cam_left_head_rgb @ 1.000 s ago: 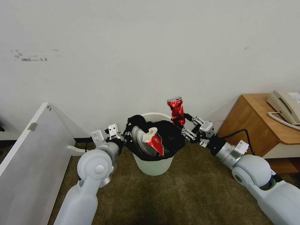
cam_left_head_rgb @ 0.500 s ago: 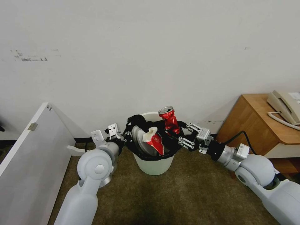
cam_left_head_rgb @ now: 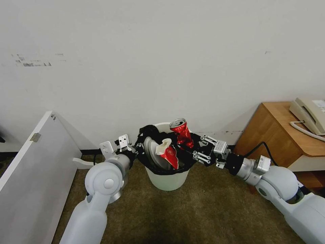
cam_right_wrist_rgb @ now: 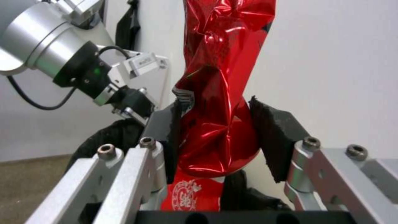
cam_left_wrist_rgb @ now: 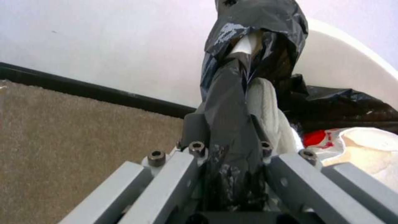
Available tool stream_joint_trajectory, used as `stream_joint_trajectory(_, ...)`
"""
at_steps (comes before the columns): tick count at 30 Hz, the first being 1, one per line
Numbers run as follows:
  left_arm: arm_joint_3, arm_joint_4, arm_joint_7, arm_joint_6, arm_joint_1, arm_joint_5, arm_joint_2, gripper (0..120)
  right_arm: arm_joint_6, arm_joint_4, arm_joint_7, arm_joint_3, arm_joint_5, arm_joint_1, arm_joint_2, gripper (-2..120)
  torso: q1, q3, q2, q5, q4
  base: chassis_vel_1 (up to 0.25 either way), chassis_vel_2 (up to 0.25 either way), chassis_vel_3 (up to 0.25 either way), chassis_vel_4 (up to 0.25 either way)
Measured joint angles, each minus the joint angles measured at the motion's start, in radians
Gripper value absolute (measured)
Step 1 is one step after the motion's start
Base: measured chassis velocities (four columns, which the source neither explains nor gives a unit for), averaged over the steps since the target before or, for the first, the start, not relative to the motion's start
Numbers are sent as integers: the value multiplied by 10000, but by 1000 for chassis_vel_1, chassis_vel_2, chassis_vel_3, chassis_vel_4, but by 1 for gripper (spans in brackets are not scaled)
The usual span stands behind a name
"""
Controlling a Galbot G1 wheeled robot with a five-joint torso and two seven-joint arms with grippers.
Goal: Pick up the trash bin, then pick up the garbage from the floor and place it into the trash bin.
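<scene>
Two grippers are at the trash bin (cam_left_head_rgb: 166,179), one on each side, and much of what matters is tucked away. From the head camera the left gripper (cam_left_head_rgb: 132,149) is mostly hidden behind its own arm and the black bag (cam_left_head_rgb: 147,130), so its fingers cannot be read there; the left wrist camera settles it, showing the left gripper (cam_left_wrist_rgb: 226,137) clamped on a bunched fold of black bag (cam_left_wrist_rgb: 232,102) at the bin's white rim (cam_left_wrist_rgb: 344,62), with carpet (cam_left_wrist_rgb: 74,124) and a dark baseboard (cam_left_wrist_rgb: 83,93) beyond. On the other side the right gripper (cam_left_head_rgb: 190,146) holds a crumpled red can (cam_left_head_rgb: 182,133) above the bin's mouth, tilted, its open top pointing up and toward the wall. The right wrist camera shows the grip itself: right gripper (cam_right_wrist_rgb: 213,124) pads pressed against both sides of the dented can (cam_right_wrist_rgb: 219,93), whose upper end is cut off by the frame edge, and the left gripper's wrist is visible farther off. Inside the bin, a red packet (cam_left_head_rgb: 168,154) and something pale and rounded poke up among the bag folds; deeper contents cannot be made out. At the right, a wooden table (cam_left_head_rgb: 281,135) holds a beige telephone (cam_left_head_rgb: 309,115), partly cut off.
</scene>
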Motion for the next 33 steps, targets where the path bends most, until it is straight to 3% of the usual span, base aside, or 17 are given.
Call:
stream_joint_trajectory(4,4,10,4,0,-4,10,-4,4,0,41,243,-15,49,43,31,39,0,0,0,0,0,0,0,0,0)
stream_joint_trajectory(6,5,10,5,0,-6,11,-4,4,0,56,329,-26,52,58,38,45,0,0,-1,0,0,0,0,0,0)
stream_joint_trajectory(20,2,9,11,2,-16,39,-4,4,0,69,540,-49,96,110,29,96,0,0,0,0,0,0,0,0,0)
stream_joint_trajectory(33,22,34,91,2,-28,140,-27,4,-1,41,582,-74,116,131,36,100,0,0,0,-1,1,0,0,0,0)
